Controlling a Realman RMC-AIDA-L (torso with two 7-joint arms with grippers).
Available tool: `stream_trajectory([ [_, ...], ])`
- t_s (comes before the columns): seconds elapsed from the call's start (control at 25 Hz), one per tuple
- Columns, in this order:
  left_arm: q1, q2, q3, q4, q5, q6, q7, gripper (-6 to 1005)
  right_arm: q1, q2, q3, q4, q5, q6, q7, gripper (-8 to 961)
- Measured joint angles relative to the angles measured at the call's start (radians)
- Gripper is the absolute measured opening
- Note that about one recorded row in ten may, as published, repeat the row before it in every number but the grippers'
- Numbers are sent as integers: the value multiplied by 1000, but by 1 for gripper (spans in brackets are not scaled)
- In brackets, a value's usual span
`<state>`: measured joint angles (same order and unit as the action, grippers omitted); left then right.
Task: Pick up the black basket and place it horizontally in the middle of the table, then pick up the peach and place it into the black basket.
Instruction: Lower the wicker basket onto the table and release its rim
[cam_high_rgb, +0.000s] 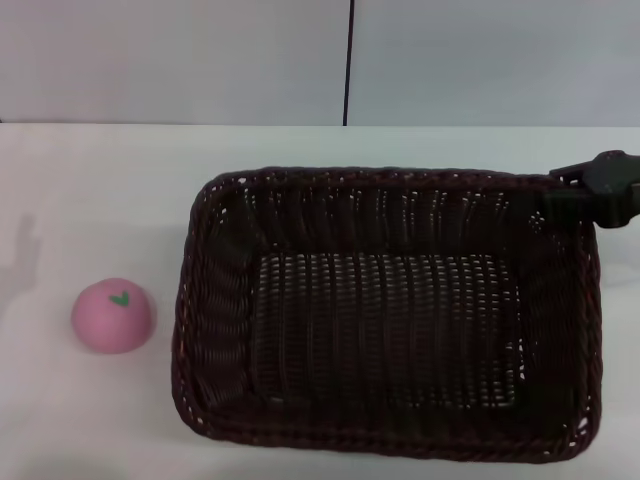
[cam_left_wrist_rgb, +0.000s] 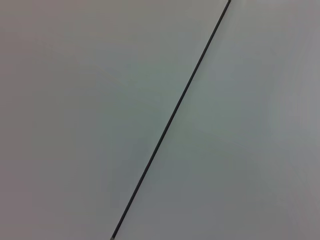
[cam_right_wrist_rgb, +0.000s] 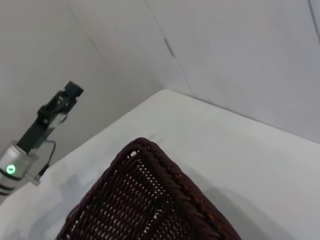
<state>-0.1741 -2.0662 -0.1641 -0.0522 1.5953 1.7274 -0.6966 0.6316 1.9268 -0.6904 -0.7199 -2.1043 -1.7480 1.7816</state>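
Right end effector (cam_high_rgb: 600, 188) stood at the far right corner of the black basket (cam_high_rgb: 390, 310), over or against the braided rim; contact could not be confirmed from the head view. Whether it was released, clenched or grasping the rim could not be told. The right wrist view showed one rounded corner of the basket with open counter (cam_right_wrist_rgb: 225, 145) beyond it.

Left end effector (cam_right_wrist_rgb: 62, 102) was raised off to the side, well apart from the basket. Whether it was released or clenched could not be told. The left wrist view showed only a plain wall with a dark seam.

The basket was above the counter, long side running left to right, somewhat right of centre. The peach (cam_high_rgb: 113, 315) rested on the counter left of the basket, apart from it, leaf mark up.

Judgement: the basket placement step appeared near completion. The next move called for the basket to be set down and the right end effector to be clear of the rim, then for one arm, likely the left, to descend on the peach, grasp it, and carry it over the basket wall.
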Motion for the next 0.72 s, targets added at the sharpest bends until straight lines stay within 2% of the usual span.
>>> stream_trajectory([
  [0.16, 1, -1, 0, -1, 0, 5, -1, 440, -4, -18, 0, 32, -20, -3, -47, 193],
  [0.32, 1, -1, 0, -5, 0, 0, -1, 437, -13, -22, 2, 48, -49, 3, -97, 193],
  [0.44, -4, -2, 0, -10, 0, -10, -1, 436, -13, -14, 2, 75, -52, 18, -148, 193],
  [0.72, -16, -3, 0, -16, 0, -15, -1, 432, 1, 17, -36, 89, -67, 57, -191, 192],
])
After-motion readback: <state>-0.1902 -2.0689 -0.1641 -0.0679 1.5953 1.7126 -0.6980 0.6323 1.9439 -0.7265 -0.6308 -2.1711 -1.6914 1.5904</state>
